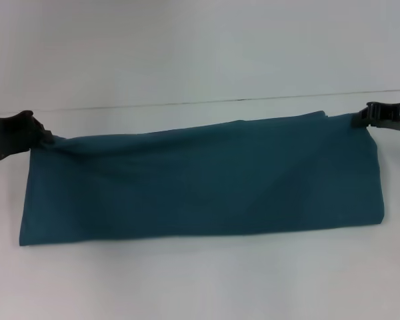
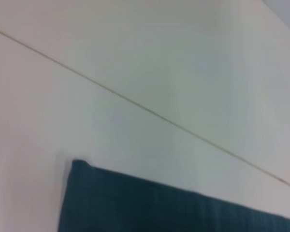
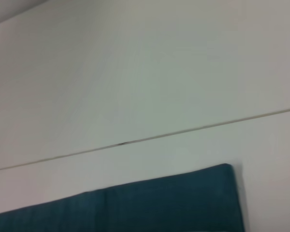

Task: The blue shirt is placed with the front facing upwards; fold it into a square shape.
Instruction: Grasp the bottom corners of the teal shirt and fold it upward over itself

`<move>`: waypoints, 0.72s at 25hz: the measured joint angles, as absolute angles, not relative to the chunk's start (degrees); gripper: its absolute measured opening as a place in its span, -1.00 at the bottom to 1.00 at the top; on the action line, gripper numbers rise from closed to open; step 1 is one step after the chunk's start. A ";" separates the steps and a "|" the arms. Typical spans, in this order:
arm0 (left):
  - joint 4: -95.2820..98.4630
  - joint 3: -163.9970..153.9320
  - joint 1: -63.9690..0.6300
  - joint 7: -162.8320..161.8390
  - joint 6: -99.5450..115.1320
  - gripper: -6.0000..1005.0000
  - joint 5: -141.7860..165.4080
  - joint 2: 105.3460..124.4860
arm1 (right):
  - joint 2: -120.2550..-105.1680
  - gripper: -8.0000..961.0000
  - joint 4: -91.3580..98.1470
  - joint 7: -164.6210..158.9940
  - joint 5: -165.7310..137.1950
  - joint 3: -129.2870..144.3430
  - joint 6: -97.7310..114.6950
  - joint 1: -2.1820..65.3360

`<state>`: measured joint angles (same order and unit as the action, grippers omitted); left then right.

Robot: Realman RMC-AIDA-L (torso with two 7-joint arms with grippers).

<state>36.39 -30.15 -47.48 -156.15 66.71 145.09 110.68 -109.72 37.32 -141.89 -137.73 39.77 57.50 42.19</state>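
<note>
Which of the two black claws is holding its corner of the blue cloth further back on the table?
The right gripper, at the dark teal-blue folded shirt's far right corner. The left gripper holds the far left corner, which lies nearer the robot.

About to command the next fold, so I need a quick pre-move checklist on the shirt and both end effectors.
1. Left end effector at the far left corner of the blue shirt: ok.
2. Right end effector at the far right corner: ok.
3. Firm grip on both corners: cannot tell.
4. Shirt already folded into a long band: ok.
5. Far edge level: not ok, its right end sits farther back than its left.
6. Square shape reached: not ok, the band is much wider than deep.
7. White table around the band bare: ok.
</note>
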 joint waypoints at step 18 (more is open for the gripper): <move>33.92 -30.32 -47.52 -158.90 59.26 -0.89 144.93 113.00 | -110.79 -0.90 28.17 -142.01 -140.59 47.20 40.92 48.64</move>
<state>33.92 -30.32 -47.52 -158.90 59.26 144.93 113.00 -110.79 28.17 -142.01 -140.59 47.20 40.92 48.64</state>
